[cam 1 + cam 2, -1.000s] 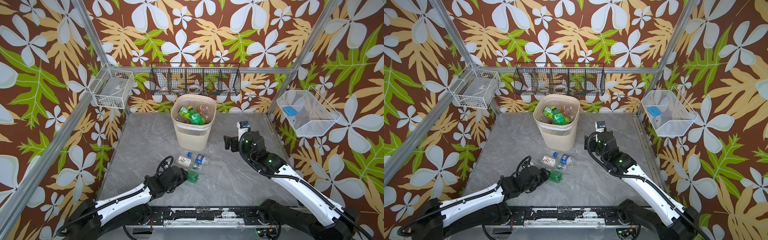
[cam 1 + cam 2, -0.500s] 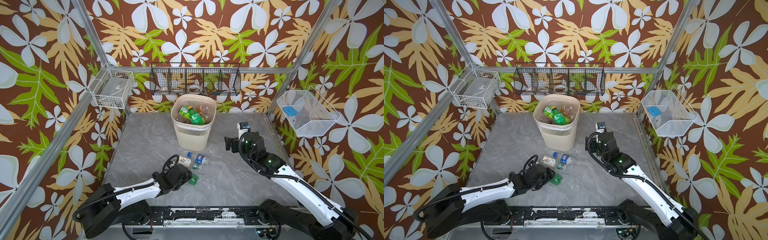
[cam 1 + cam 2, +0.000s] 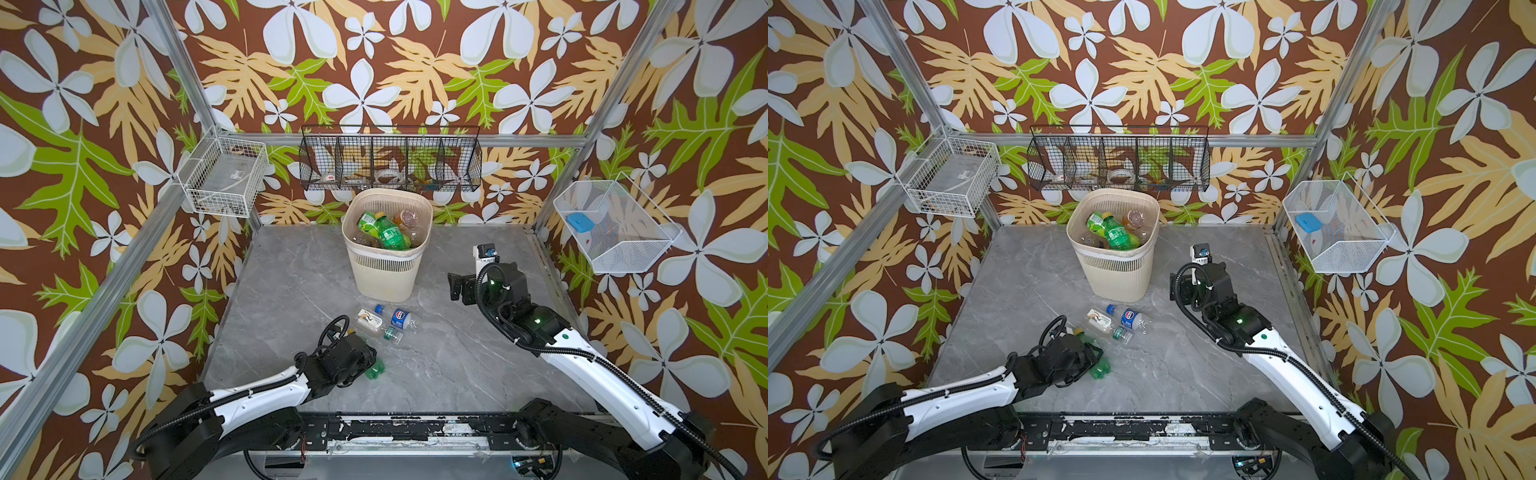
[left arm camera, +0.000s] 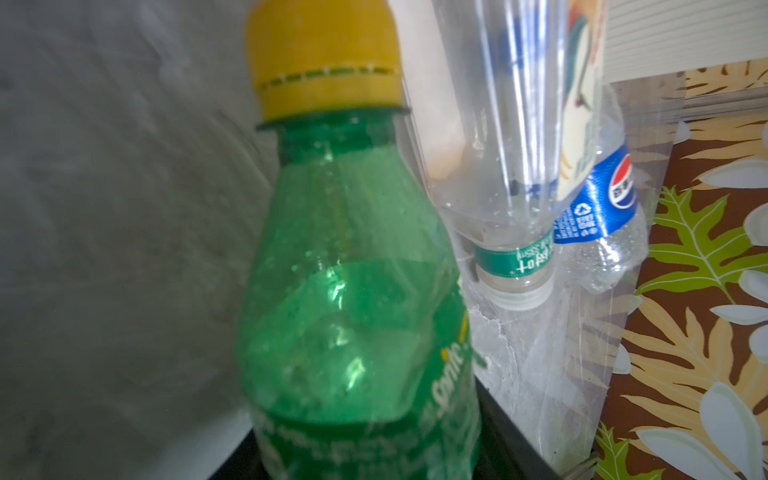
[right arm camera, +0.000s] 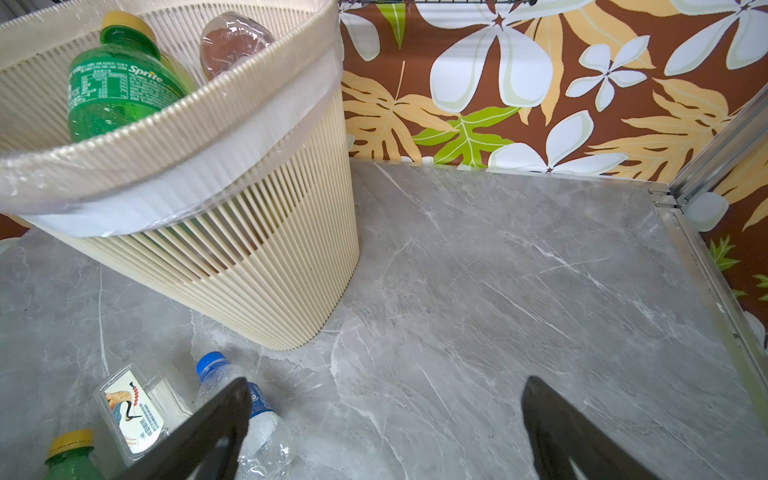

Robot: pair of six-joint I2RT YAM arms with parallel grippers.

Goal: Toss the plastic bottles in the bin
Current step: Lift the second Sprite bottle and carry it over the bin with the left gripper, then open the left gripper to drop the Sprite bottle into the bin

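Note:
A green bottle [image 3: 375,369] with a yellow cap lies on the grey table at the front left. My left gripper [image 3: 360,358] is shut on it; in the left wrist view the green bottle [image 4: 349,291] fills the space between the dark jaws. Just beyond lie a clear bottle with a crane label [image 3: 369,321] and a blue-capped Pepsi bottle [image 3: 399,319]. The beige bin [image 3: 384,274] stands at the back middle and holds several bottles. To the right of the bin, my right gripper [image 5: 384,415] hangs open and empty above bare table.
A black wire rack [image 3: 390,162] hangs on the back wall above the bin. White wire baskets are fixed to the left wall [image 3: 224,178] and the right wall [image 3: 611,232]. Metal frame posts stand at the table's corners.
My left gripper has stayed over the green bottle and its jaws have closed round it. The right arm has stayed where it was, open.

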